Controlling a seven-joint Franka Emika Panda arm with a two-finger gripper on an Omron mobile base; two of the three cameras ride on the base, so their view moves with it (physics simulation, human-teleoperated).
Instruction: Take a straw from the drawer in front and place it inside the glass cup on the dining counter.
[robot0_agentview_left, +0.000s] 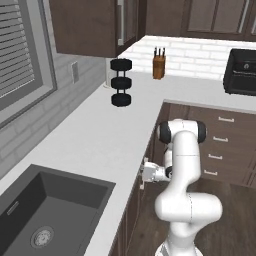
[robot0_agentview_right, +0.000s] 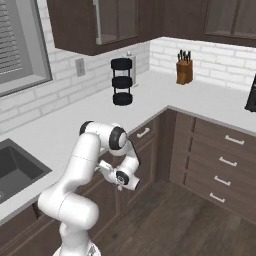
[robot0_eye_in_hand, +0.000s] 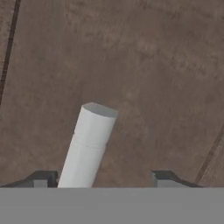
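Observation:
The drawer (robot0_eye_in_hand: 153, 65) is closed, and its dark brown wooden front faces the hand view. Its silver bar handle (robot0_eye_in_hand: 89, 142) stands out from the wood and runs down between my two fingertips, closer to the left one. My gripper (robot0_eye_in_hand: 105, 179) is open around that handle, with a clear gap to the right finger. From the base views, the gripper (robot0_agentview_left: 144, 173) is pressed up to the cabinet front just under the white counter edge, and the hand (robot0_agentview_right: 111, 170) is low beside the cabinets. The straw, the glass cup and the dining counter are out of view.
The white kitchen counter (robot0_agentview_left: 100, 135) has a dark sink (robot0_agentview_left: 47, 210) at near left. A black three-tier stand (robot0_agentview_left: 121, 82) and a knife block (robot0_agentview_left: 159, 64) stand at the back. Other drawers with silver handles (robot0_agentview_right: 222, 162) line the right, and a black appliance (robot0_agentview_left: 241, 70) sits above them.

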